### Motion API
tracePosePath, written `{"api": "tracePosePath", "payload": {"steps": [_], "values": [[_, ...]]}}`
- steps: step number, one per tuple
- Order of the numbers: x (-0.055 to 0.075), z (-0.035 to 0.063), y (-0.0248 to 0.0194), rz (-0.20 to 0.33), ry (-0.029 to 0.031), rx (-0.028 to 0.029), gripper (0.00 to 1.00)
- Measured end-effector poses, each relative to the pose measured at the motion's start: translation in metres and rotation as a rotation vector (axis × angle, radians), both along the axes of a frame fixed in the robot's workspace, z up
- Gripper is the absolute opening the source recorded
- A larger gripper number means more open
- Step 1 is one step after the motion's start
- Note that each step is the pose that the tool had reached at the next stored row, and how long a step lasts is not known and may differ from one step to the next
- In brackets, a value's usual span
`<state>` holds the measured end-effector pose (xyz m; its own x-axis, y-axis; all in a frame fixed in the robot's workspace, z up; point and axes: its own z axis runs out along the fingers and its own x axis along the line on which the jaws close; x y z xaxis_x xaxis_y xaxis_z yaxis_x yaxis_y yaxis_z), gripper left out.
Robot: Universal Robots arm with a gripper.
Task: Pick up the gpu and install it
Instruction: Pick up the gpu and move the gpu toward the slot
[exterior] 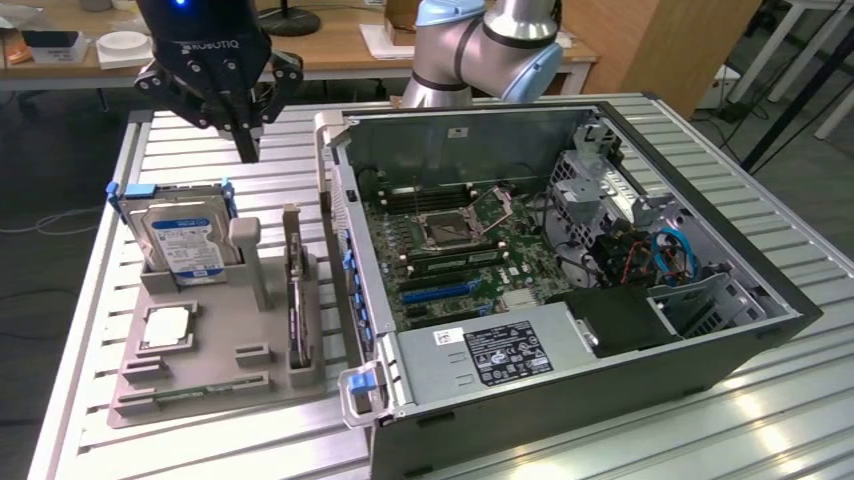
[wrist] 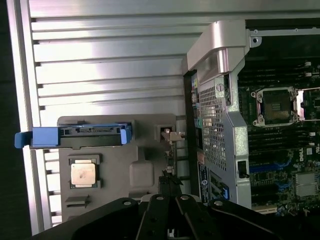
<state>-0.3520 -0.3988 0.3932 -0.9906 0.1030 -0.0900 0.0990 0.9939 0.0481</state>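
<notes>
The gpu [exterior: 295, 300] is a thin dark card standing edge-on in a slot of the grey holder [exterior: 200, 375], close beside the open computer case [exterior: 694, 340]. In the wrist view the gpu [wrist: 169, 167] is a dark sliver with a metal bracket at its end. My gripper [exterior: 247, 150] hangs above the table behind the holder, its fingers drawn together to a point and holding nothing. Its fingertips [wrist: 168, 186] sit just off the card's near end in the wrist view. The motherboard's blue slots [exterior: 441, 293] lie open inside the case.
A hard drive [exterior: 180, 235] with blue rails stands upright at the holder's back. A processor chip [exterior: 167, 327] lies flat on the holder. The case's raised side wall [exterior: 340, 230] runs alongside the card. Desks stand beyond the slatted metal table [exterior: 267, 165].
</notes>
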Motion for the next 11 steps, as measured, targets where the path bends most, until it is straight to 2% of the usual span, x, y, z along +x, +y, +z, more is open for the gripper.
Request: {"api": "tracePosePath", "payload": {"steps": [7,9,11], "values": [[-0.0001,0.0000,0.0000,-0.001,0.0000,0.0000,0.11],[-0.0002,0.0000,0.0000,-0.001,0.0000,0.0000,0.23],[-0.0002,0.0000,0.0000,-0.001,0.0000,0.0000,0.23]]}}
